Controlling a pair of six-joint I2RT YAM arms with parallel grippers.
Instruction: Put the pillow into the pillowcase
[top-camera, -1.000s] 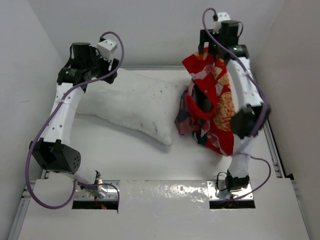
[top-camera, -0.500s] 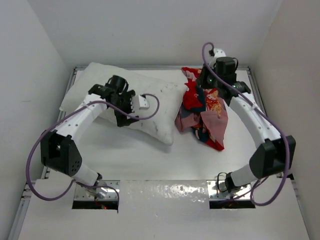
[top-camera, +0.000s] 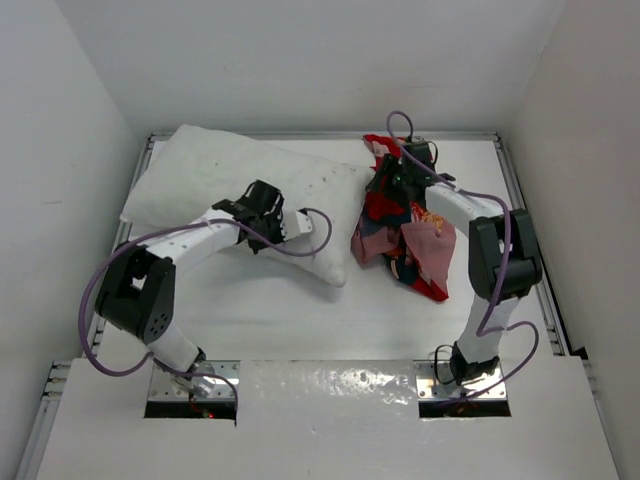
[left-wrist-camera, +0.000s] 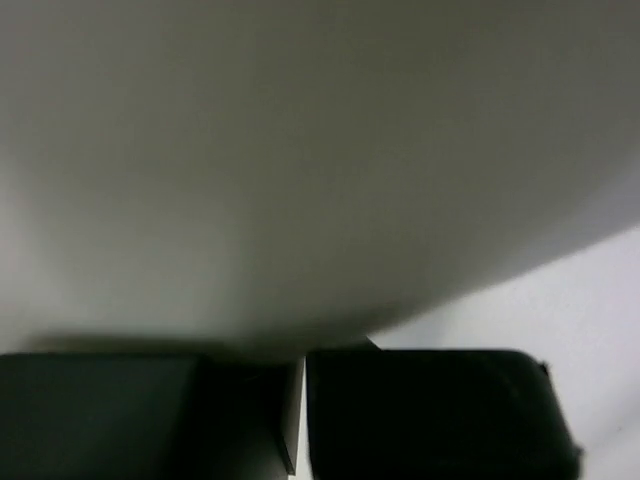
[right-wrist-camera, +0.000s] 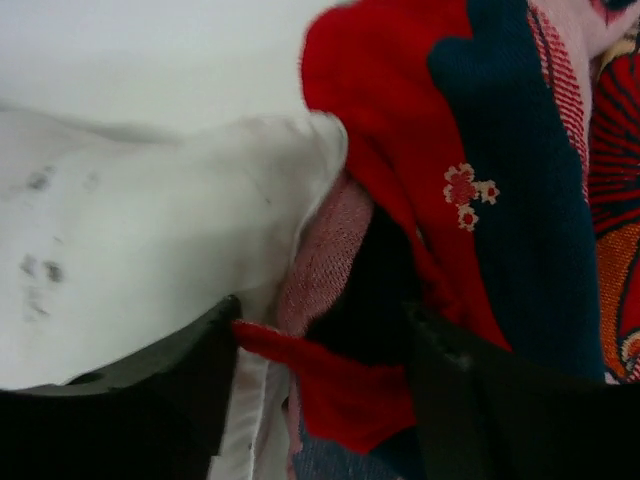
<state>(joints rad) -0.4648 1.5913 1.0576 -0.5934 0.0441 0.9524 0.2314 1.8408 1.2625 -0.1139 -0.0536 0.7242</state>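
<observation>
Top external is showing me the pillow lying slantwise on the surface. The pillowcase is sitting in a crumpled heap against the pillow's right-hand end, with both red print and pale pink lining showing. The left gripper is pressing down on the pillow's near edge, about midway along it. On the left wrist camera the pillow is filling the view as a white blur. There the gripper's dark fingers are sitting drawn together with only a pale sliver between them, and I cannot tell whether cloth is pinched there. The right gripper is hanging over the pillow's right corner. On the right wrist camera its fingers are standing apart, with a red fold of the pillowcase and the pillow's corner lying between them.
</observation>
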